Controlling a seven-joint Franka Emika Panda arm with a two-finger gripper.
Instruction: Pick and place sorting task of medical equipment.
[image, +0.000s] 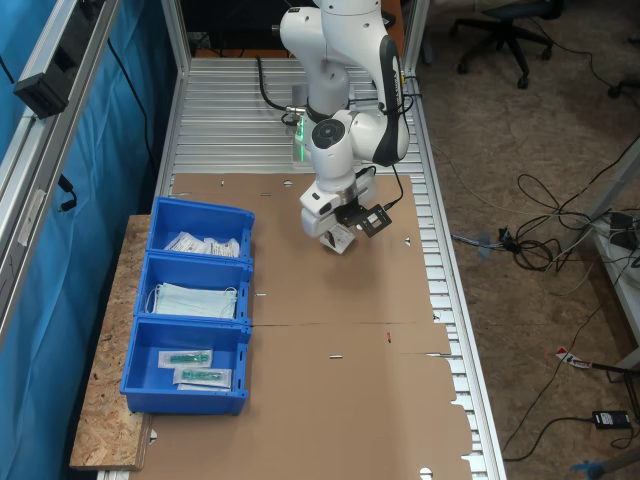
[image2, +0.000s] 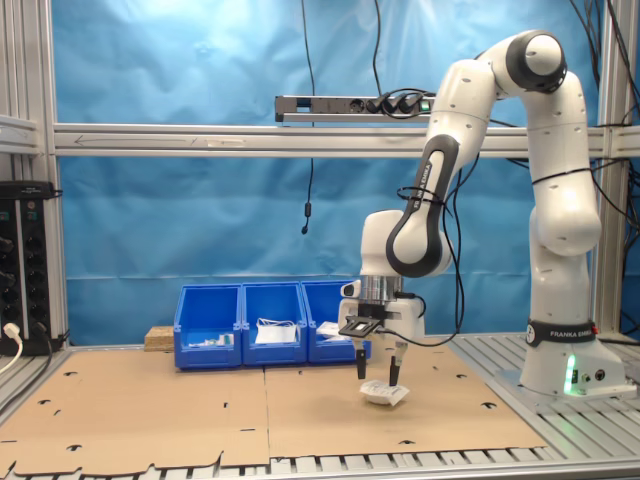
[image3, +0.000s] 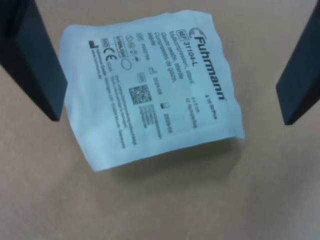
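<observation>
white packet (image3: 150, 90) flat on brown cardboard (image2: 150, 410), one edge lifted a little (shadow beneath in wrist view). gripper (image2: 378, 372) just above packet, jaws spread wide, one dark finger (image3: 30, 60) either side, holding nothing. packet (image2: 385, 392) well apart from blue bins (image: 195, 310) at first exterior view's left.
</observation>
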